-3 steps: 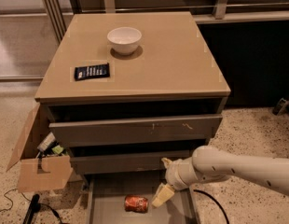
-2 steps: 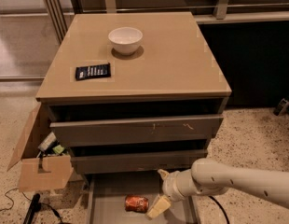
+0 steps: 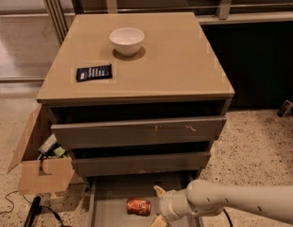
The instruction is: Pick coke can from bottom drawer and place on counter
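The coke can (image 3: 138, 206) lies on its side on the grey floor of the open bottom drawer (image 3: 108, 196), near the front middle. My gripper (image 3: 156, 207) reaches in from the right on a white arm, low over the drawer. It is open, one pale fingertip above and one below, just right of the can's end. The lower finger is partly cut off by the picture's edge. The tan counter (image 3: 175, 65) is the cabinet's top, above the two upper drawers.
A white bowl (image 3: 127, 40) and a flat black packet (image 3: 93, 72) sit on the counter's left half. The two upper drawers (image 3: 137, 131) stand slightly pulled out above the bottom one. An open cardboard box (image 3: 40, 169) and cables lie on the floor left of the cabinet.
My arm has moved down and to the left, bringing the open gripper from right of the can to right up against its right end. The can has not moved.
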### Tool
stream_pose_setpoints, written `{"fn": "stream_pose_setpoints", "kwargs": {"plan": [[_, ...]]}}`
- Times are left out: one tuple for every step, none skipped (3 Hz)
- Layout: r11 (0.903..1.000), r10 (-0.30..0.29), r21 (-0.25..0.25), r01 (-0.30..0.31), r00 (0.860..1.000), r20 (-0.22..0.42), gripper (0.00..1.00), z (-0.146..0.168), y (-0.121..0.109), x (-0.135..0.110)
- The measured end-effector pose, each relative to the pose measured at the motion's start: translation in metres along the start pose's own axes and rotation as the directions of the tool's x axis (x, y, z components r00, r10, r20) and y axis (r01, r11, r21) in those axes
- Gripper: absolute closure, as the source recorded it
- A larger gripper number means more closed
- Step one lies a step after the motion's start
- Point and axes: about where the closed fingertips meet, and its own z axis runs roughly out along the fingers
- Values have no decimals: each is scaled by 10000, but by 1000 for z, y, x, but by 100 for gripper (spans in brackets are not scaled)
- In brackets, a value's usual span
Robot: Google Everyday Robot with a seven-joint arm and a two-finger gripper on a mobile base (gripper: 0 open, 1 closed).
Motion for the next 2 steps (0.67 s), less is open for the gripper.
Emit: {"fn": "stream_pose_setpoints", "kwargs": {"plan": [[9961, -639, 574, 664, 9970, -445, 0, 31, -12, 20], [9920, -827, 915, 875, 9951, -546, 0, 40, -21, 22]]}}
